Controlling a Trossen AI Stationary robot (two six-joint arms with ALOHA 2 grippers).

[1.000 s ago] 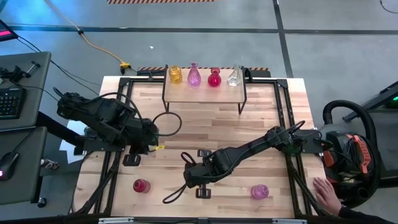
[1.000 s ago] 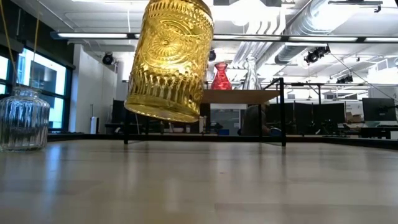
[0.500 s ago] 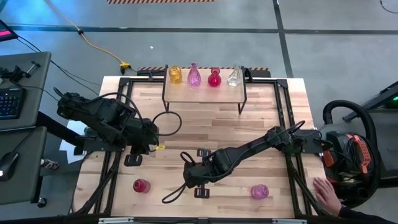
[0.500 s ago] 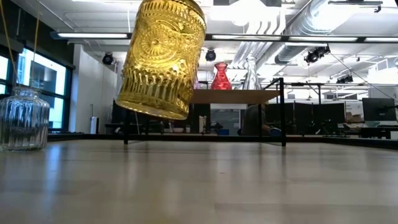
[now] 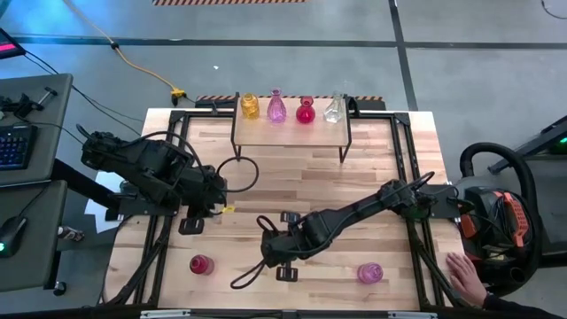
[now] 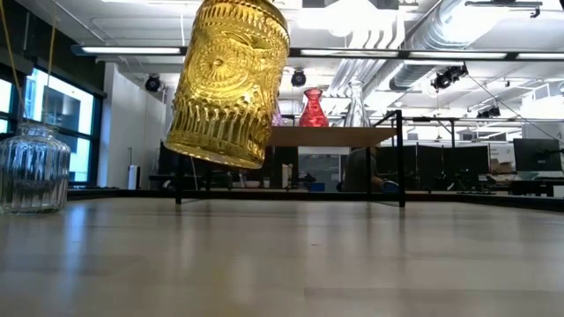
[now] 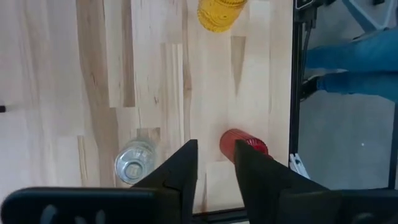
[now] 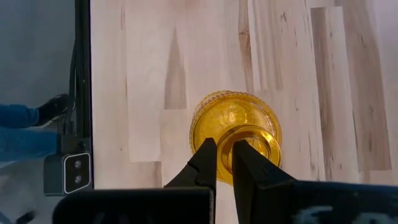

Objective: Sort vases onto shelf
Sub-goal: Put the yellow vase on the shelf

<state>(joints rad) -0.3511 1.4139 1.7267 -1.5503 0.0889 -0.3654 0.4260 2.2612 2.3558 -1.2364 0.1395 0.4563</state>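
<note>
A: Where is the right gripper (image 8: 224,163)?

B: Over the near middle of the table (image 5: 372,177). Its 2 fingers are pinched on the rim of a yellow vase (image 8: 235,134), which hangs tilted above the boards in the low view.

A: And the left gripper (image 7: 214,163)?

B: Over the table's left side, fingers a little apart with nothing between them. Its wrist camera looks down on a clear vase (image 7: 133,162) and a red vase (image 7: 244,144) standing on the wood.

A: The shelf (image 5: 291,131)?

B: At the far edge, carrying 4 vases in a row: yellow (image 5: 251,106), pink (image 5: 277,108), red (image 5: 306,111), clear (image 5: 334,110).

A: Anything else on the table?

B: A pink vase (image 5: 370,273) at the near right. A person's hand (image 5: 465,276) rests beyond the right edge.
</note>
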